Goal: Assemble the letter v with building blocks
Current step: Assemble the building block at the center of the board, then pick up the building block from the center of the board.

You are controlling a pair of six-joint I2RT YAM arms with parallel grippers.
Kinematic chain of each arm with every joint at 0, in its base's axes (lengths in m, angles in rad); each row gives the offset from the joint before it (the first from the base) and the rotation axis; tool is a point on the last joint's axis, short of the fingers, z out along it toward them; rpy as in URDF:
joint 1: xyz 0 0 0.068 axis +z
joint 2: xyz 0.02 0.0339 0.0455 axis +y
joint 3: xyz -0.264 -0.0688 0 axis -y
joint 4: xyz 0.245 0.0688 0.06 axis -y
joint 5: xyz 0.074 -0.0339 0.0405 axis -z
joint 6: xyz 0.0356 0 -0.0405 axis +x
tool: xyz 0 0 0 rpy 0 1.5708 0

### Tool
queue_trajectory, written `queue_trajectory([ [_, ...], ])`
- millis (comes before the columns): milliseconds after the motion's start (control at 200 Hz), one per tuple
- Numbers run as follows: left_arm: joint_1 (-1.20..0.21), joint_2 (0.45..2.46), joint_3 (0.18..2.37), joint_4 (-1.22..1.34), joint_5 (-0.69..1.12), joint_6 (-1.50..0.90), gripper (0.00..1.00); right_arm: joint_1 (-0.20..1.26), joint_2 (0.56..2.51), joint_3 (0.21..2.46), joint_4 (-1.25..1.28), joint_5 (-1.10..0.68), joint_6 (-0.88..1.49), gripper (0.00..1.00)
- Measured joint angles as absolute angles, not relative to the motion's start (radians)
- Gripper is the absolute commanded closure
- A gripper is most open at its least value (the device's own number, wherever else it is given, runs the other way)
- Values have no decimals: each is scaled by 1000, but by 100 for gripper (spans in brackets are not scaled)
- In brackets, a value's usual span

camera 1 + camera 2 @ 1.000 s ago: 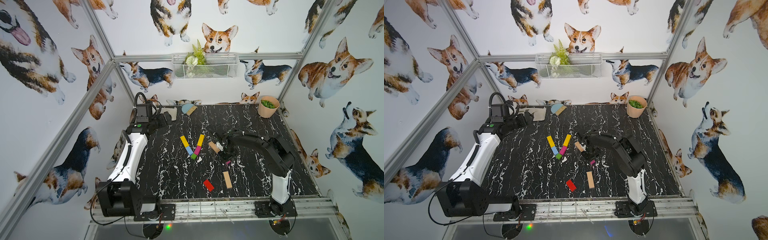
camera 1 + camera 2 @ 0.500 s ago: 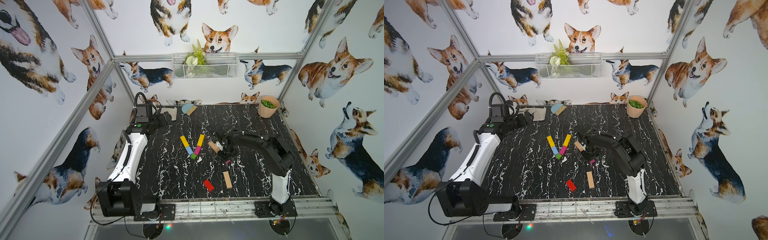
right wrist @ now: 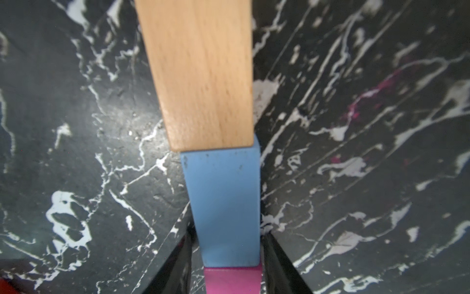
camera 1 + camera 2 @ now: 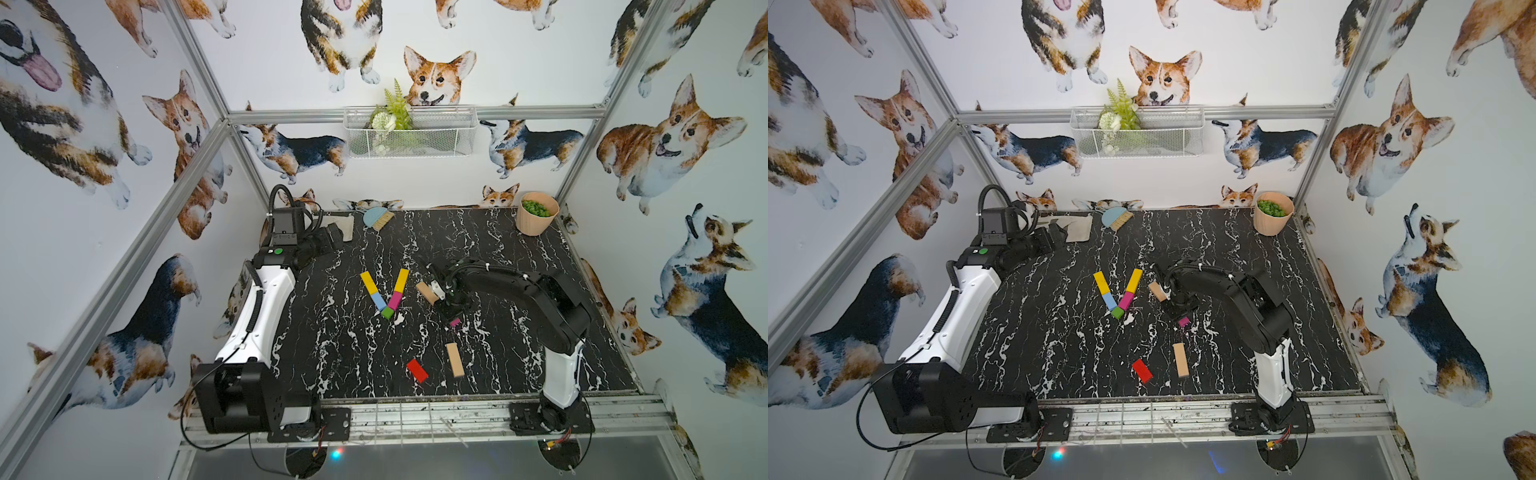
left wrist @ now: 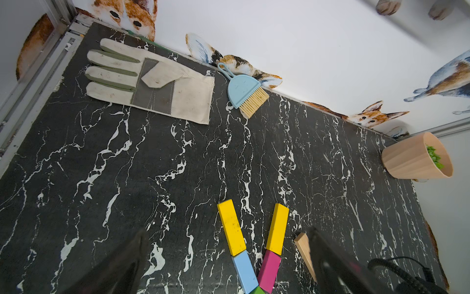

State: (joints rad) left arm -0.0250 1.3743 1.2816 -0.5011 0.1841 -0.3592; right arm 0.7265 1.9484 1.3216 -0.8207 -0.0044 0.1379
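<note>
a v of 5 building blocks lies flat at the middle of the frame in both top views. a left yellow bar [image 4: 368, 282] and a light blue block [image 4: 378, 301] form 1 stroke. a right yellow bar [image 4: 401, 280] and a magenta block [image 4: 395, 300] form the other, and they meet at a green stub [image 4: 387, 313] at the bottom. just right of the v, a tan block [image 3: 203, 76], a second light blue block [image 3: 223, 203] and a magenta stub [image 3: 232, 280] lie end to end in 1 slanted row. the right gripper [image 3: 227, 233] straddles the second light blue block with its fingers parted a little and a thin gap showing on 1 side; it grips nothing. lower in the frame, a red block [image 4: 417, 370] and a tan bar [image 4: 455, 359] lie apart on the black marbled table [image 4: 519, 257]. the left gripper [image 5: 226, 236] stands wide open and empty at the upper left of the table, near a glove [image 5: 165, 94] and a small brush [image 5: 244, 91]. a pot [image 5: 412, 157] sits in the table's upper right corner.
</note>
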Motion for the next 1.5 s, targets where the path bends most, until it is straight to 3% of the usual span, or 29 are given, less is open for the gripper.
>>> queue_trajectory([
  [460,-25,1374,1282,-501,184,-359,0,733,1797,1292,-814,53,191,30],
  [666,-25,1374,1282,-501,184,-359,0,868,1700,1264,-821,81,266,30],
  [931,-25,1366,1282,-501,184,-359,0,1089,1714,1250,-807,120,373,30],
  [1497,-25,1354,1282,-502,176,-359,0,1272,1837,1289,-781,107,431,30],
])
